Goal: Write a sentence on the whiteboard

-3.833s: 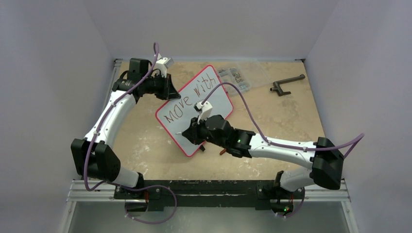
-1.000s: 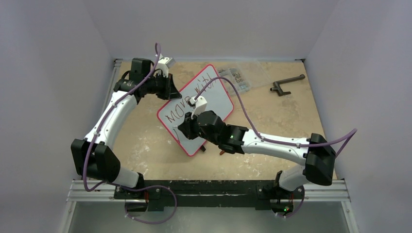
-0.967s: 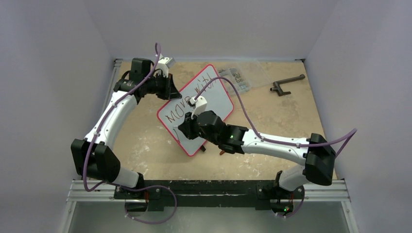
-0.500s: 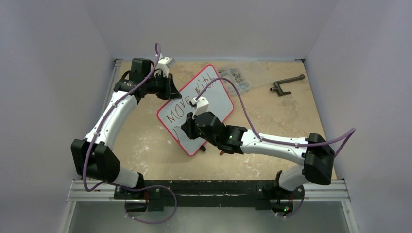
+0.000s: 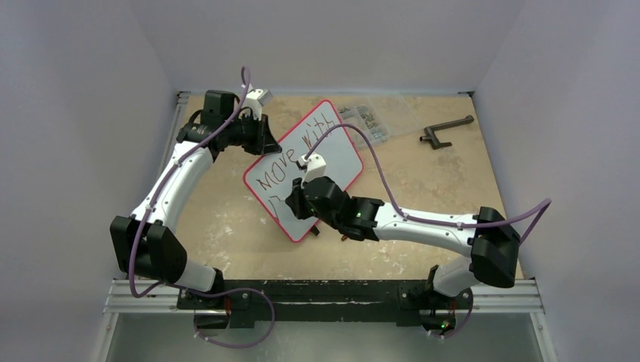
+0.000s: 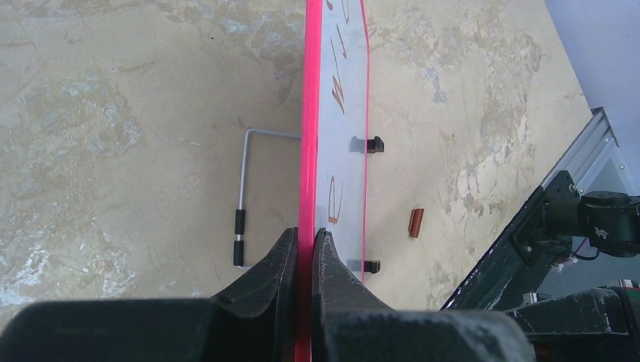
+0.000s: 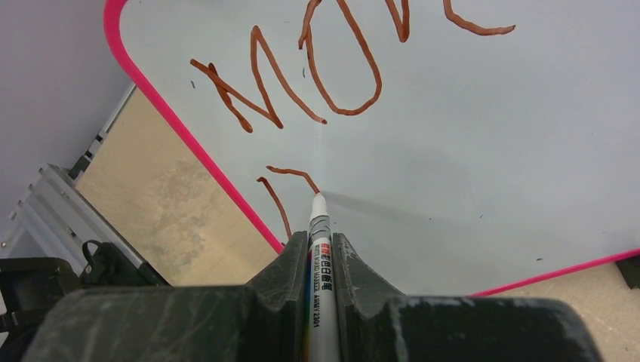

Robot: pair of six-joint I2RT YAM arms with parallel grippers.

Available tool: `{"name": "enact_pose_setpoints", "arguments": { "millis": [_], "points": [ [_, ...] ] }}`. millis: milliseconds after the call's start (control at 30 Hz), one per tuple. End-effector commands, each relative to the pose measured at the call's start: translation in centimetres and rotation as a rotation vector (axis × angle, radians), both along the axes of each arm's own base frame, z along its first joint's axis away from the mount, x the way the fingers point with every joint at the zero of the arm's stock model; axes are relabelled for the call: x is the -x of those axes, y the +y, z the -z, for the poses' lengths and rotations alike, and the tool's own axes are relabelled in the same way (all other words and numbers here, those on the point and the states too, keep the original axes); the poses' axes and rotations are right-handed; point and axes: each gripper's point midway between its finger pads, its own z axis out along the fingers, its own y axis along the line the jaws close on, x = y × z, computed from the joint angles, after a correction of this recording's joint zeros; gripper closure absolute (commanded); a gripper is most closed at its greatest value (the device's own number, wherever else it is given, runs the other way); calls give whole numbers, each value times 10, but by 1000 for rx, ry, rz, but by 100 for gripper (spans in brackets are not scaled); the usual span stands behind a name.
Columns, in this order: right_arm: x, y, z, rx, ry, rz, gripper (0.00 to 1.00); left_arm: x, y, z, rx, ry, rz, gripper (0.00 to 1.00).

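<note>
the left gripper [image 6: 306,235] is clenched on the red rim of the whiteboard [image 5: 336,154], which sits diagonally on the table [image 5: 430,188]. the right gripper [image 7: 319,240] grasps a marker [image 7: 318,215], its tip touching the board just below the sentence [image 5: 291,156].

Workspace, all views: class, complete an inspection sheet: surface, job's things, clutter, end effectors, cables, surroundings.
Surface: tan table, pale scuffs.
Job's things: red-rimmed whiteboard; sentence reads "Move with", second row begun; marker tip on board.
Clutter: clear parts box, dark handle tool, small brown piece.
End effectors: left end effector shut on whiteboard edge; right end effector shut on marker.
Cables: purple cables along both arms.
Surroundings: grey walls, metal rail.
</note>
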Motion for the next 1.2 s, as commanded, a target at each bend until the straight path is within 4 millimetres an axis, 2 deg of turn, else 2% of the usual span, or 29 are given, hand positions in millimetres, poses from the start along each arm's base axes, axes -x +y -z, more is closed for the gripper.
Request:
{"name": "enact_pose_setpoints", "arguments": {
  "millis": [0, 233, 467, 733, 833, 1033, 1167],
  "points": [
    [6, 8, 6, -16, -1, -61, 100, -5, 10, 0, -71, -58, -31, 100],
    [14, 24, -11, -72, -22, -148, 100, -4, 10, 0, -76, -59, -30, 100],
    [12, 27, -24, -88, -40, -151, 100, -4, 10, 0, -78, -58, -32, 100],
    [13, 7, -45, -122, -64, -106, 100, -5, 11, 0, -84, -62, -35, 100],
    [7, -4, -53, -134, -95, -57, 100, -5, 11, 0, -87, -61, -36, 100],
    [-11, -13, -53, -85, -101, 37, 100, -4, 11, 1, -88, -60, -35, 100],
    [-16, -18, -43, -56, -83, 64, 100, -4, 10, 2, -89, -58, -34, 100]
  ]
}}
